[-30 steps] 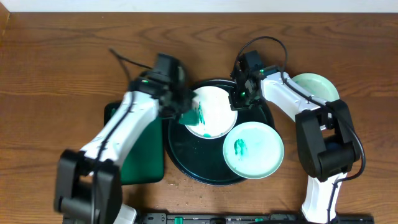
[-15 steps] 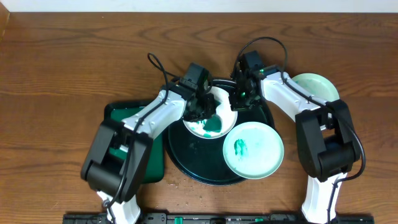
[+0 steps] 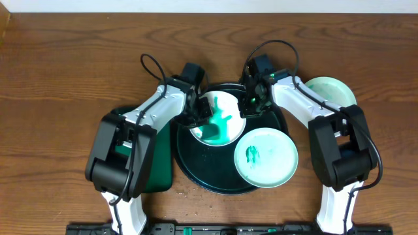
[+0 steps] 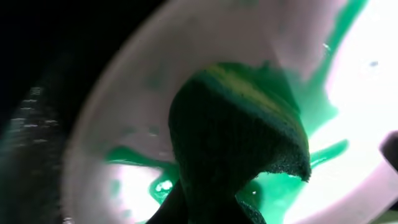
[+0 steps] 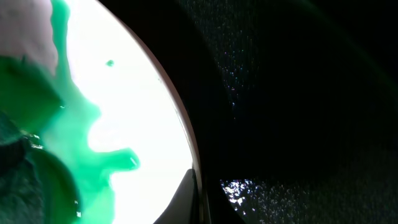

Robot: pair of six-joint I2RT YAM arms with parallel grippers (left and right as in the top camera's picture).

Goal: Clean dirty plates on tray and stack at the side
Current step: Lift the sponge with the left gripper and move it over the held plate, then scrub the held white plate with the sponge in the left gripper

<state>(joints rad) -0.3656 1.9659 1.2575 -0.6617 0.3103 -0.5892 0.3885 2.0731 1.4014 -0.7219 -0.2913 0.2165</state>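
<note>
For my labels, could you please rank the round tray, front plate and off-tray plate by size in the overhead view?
Round tray, largest.
Front plate and off-tray plate look alike; the latter is partly hidden.

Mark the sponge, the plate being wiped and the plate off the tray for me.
sponge (image 4: 239,134): left wrist view, middle of its dark face.
wiped plate (image 3: 230,104): overhead view, white patch beside the smear.
side plate (image 3: 336,89): overhead view, centre of its visible part.
</note>
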